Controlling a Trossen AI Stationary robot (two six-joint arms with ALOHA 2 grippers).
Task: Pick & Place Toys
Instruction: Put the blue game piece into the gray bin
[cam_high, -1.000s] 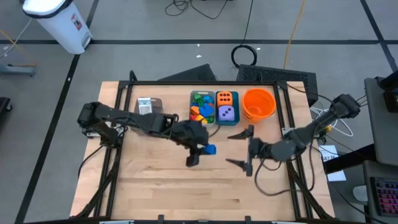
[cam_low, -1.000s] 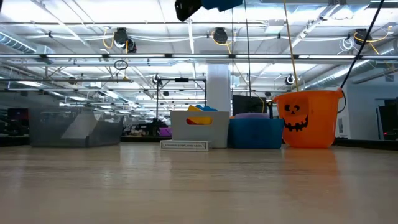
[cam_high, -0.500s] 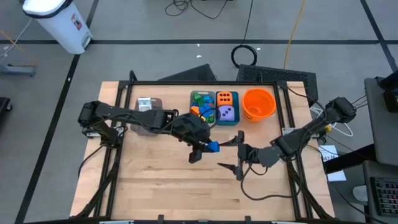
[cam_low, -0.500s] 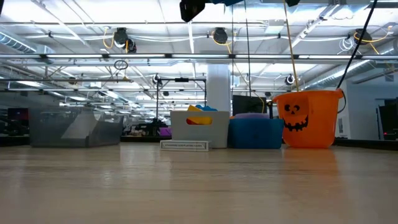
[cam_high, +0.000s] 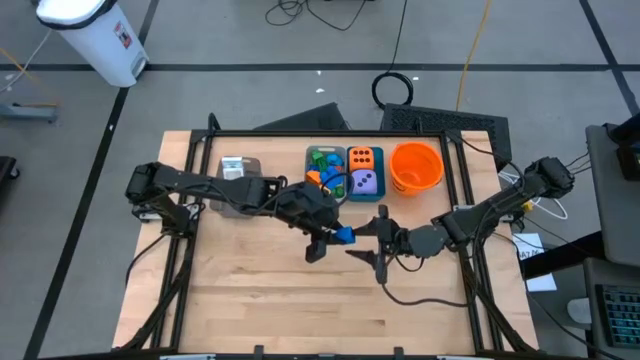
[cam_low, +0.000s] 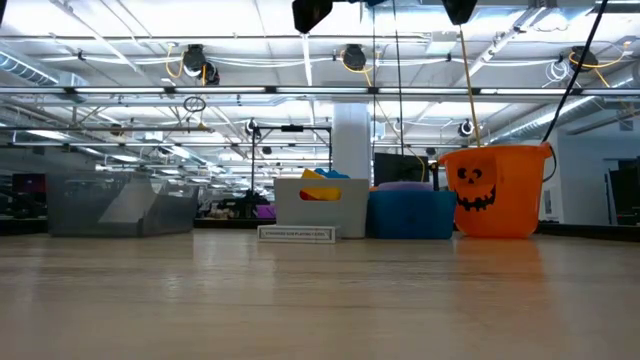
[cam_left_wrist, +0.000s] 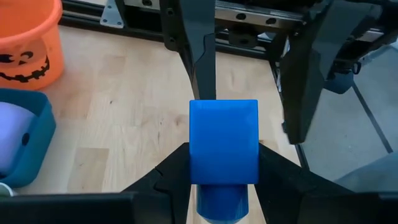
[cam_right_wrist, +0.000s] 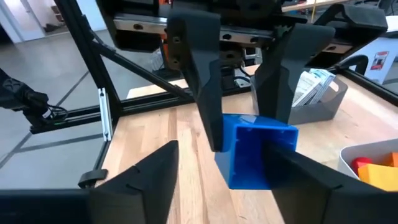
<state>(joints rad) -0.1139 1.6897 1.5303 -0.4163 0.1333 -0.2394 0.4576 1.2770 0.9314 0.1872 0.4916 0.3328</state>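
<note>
Two claws around one blue brick

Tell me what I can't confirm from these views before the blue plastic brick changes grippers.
- Blue plastic brick: whether the right gripper touches it yet; in the right wrist view one of its own fingers covers a side.
- Both grippers' height over the wooden table: cut off by the low view's top edge.
- Clear grey bin contents: too small in the high view.
- Left gripper: its grip doesn't show in the low view.
</note>
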